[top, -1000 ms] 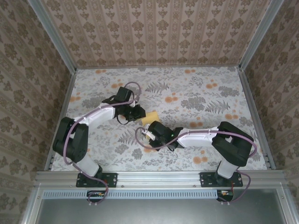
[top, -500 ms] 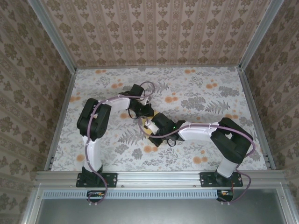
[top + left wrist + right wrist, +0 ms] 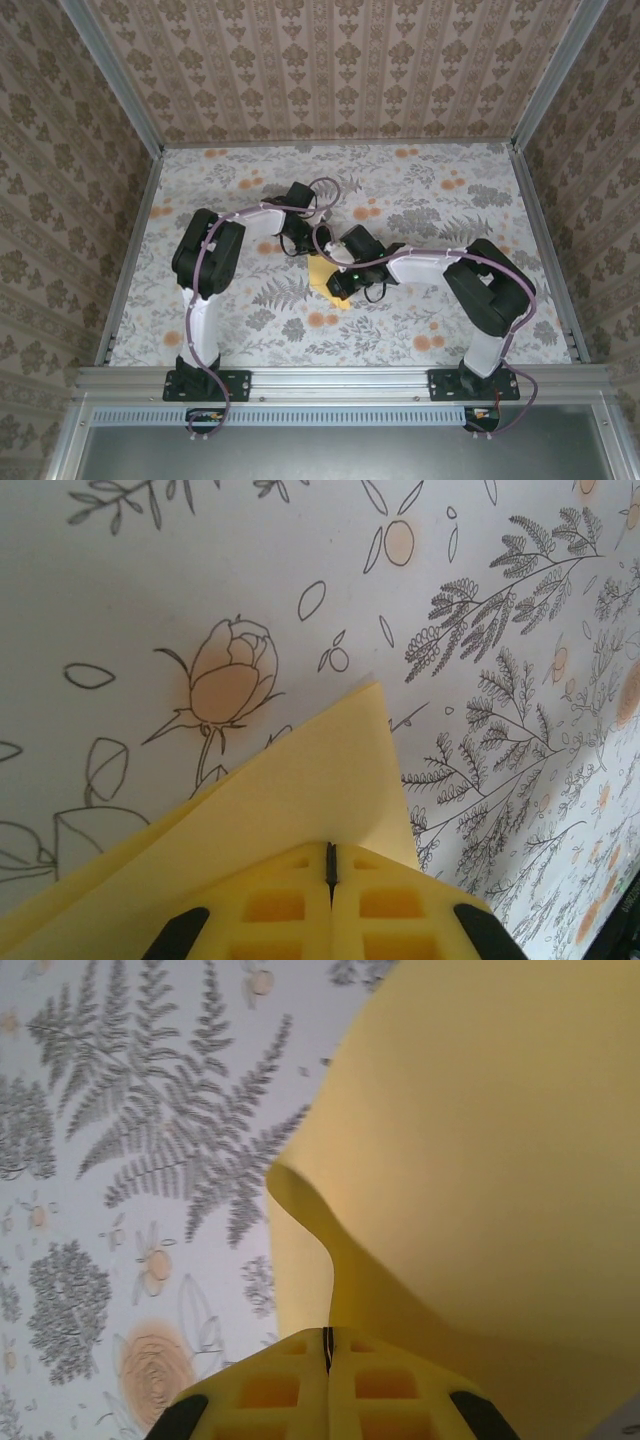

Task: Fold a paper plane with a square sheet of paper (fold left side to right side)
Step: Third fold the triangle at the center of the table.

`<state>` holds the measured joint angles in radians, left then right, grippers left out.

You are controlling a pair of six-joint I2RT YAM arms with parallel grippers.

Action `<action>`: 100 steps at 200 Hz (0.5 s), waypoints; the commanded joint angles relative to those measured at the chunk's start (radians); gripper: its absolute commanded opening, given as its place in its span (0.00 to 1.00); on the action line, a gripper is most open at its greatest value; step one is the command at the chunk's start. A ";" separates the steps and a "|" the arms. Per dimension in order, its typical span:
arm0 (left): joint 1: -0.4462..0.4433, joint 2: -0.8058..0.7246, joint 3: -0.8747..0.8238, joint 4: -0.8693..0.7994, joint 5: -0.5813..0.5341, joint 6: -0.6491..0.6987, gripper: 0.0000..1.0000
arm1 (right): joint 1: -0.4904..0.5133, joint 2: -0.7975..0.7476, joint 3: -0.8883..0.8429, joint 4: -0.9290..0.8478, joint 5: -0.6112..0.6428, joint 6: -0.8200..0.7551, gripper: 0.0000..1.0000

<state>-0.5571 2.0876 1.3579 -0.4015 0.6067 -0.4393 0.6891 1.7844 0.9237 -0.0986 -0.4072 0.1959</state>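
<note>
Top external view: the left gripper [image 3: 305, 248] and the right gripper [image 3: 336, 284] stand tip to tip near the middle of the flowered table [image 3: 450, 200], with the yellow sheet of paper [image 3: 324, 276] just between and below them. A second ago the two were further apart. The left arm lay folded low at the left side, and the paper showed beyond the left jaws, further up the table. Since then the left arm has lifted its elbow and reached in. The right arm has pushed its wrist slightly up the table, and the visible paper now sits lower, beside the right jaws.

From the left wrist, the left gripper [image 3: 330, 865] has its jaws pressed together, with only a thin dark seam between them. They have just finished closing. The sheet of paper [image 3: 300, 790] runs right up to that seam and appears pinched there. Its pointed corner juts straight ahead of the tips, lifted slightly above the print.

From the right wrist, the right gripper [image 3: 327, 1345] is likewise closed tight. The sheet of paper [image 3: 480, 1160] has an edge that enters the seam, curls upward ahead of the tips and spreads wide to the right of the jaws.
</note>
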 commanded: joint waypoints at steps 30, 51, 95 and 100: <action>-0.013 0.035 0.016 -0.045 -0.022 0.036 0.04 | -0.039 0.032 0.023 -0.024 0.001 0.071 0.00; -0.015 0.036 0.018 -0.045 -0.023 0.034 0.04 | -0.048 0.030 0.027 -0.022 0.017 0.078 0.00; -0.018 0.043 0.023 -0.048 -0.031 0.034 0.04 | -0.062 0.011 0.024 -0.021 0.025 0.075 0.00; -0.018 0.043 0.023 -0.049 -0.034 0.034 0.04 | -0.062 0.006 0.020 -0.018 0.022 0.075 0.00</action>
<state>-0.5632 2.0937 1.3697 -0.4088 0.6056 -0.4324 0.6365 1.8019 0.9306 -0.1062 -0.3988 0.2623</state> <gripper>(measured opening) 0.047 0.048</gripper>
